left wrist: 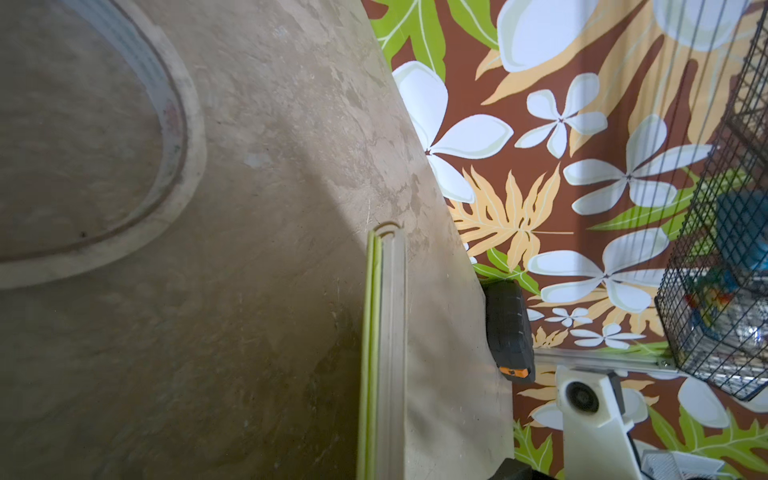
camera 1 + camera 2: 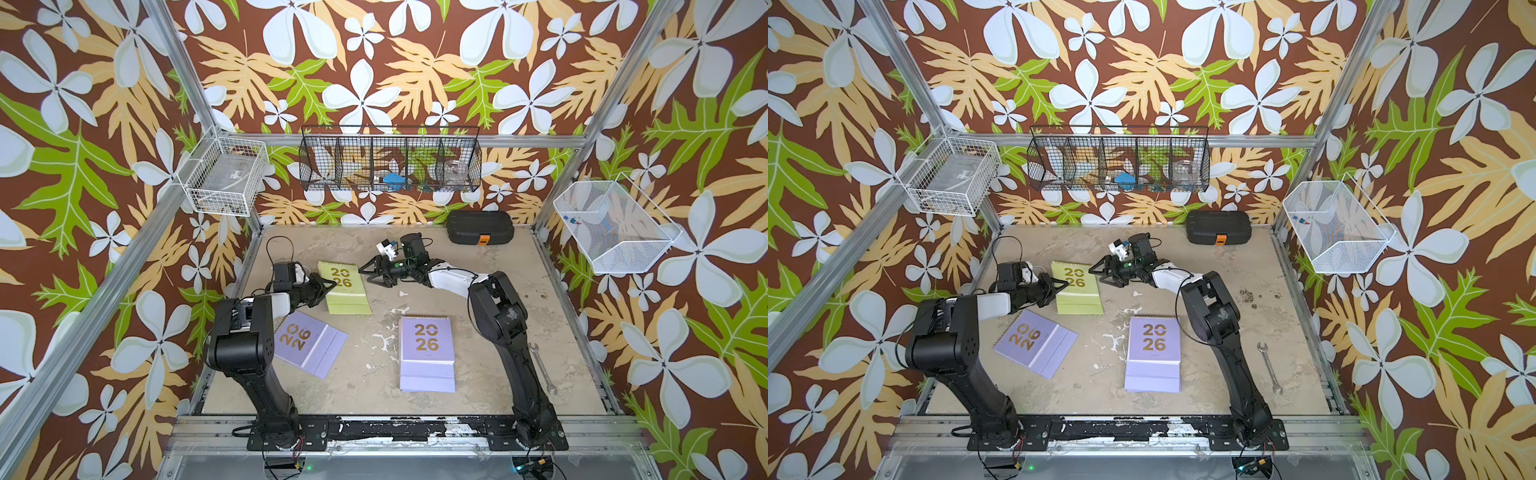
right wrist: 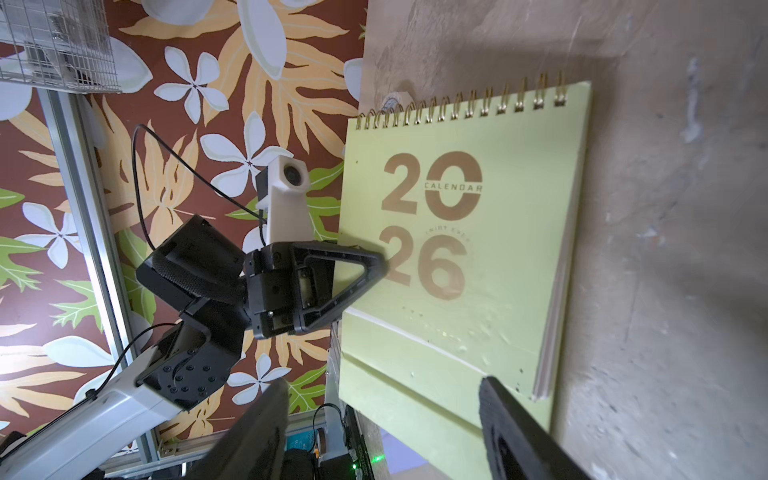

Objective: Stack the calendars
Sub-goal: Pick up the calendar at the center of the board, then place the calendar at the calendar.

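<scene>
Lilac calendar (image 2: 427, 353) lies flat on the bench (image 2: 519, 332) — behind, left gripper (image 2: 331, 286) jaws clamp lime calendar (image 2: 349, 300) — right gripper (image 2: 367, 276) jaws apart.

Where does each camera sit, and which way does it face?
Top views: high in front, facing down over the table; left gripper and right gripper show in both.
Left wrist: low, looking along the green calendar edge toward the black case; the right arm's white camera mount shows.
Right wrist: looking down on the green calendar; its open fingers frame the left gripper pinching the edge.
Shared: both wrist views show the green calendar.
</scene>
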### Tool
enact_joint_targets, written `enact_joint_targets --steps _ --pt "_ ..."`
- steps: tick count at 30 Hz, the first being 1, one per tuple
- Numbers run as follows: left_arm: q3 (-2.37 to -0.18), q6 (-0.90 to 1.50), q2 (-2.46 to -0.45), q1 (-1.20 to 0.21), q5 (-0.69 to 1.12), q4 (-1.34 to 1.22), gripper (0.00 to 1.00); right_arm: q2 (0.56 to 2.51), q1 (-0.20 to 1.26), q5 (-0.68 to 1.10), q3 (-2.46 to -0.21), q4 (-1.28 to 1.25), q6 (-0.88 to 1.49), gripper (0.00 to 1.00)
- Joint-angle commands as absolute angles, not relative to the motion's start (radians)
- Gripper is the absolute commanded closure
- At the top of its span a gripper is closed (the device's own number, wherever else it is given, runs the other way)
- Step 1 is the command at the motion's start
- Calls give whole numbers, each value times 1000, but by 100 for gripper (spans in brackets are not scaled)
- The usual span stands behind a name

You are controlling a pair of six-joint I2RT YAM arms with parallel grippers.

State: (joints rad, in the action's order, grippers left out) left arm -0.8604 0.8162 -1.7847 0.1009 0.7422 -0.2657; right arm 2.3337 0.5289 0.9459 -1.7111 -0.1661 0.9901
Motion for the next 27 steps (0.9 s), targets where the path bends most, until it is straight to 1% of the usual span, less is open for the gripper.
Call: enact_joint_targets --steps 1,7,18,22,24,27 --pt "-849 923 -1758 101 792 -392 100 2288 510 944 -1664 -211 986 24" --pt "-810 1060 -1686 95 865 -524 100 2193 462 893 -1556 -269 1022 23" --pt "-739 1232 -1601 28 933 -689 100 2180 448 926 -1570 -371 1107 28" --pt "-725 1264 -1593 -1 940 -721 100 2168 449 937 -1563 -411 1135 32" --pt "-707 1299 -1589 -13 939 -767 100 2163 450 942 -1562 -418 1139 38" --pt "-683 1337 -1585 -25 938 -820 100 2149 450 940 -1549 -431 1144 51"
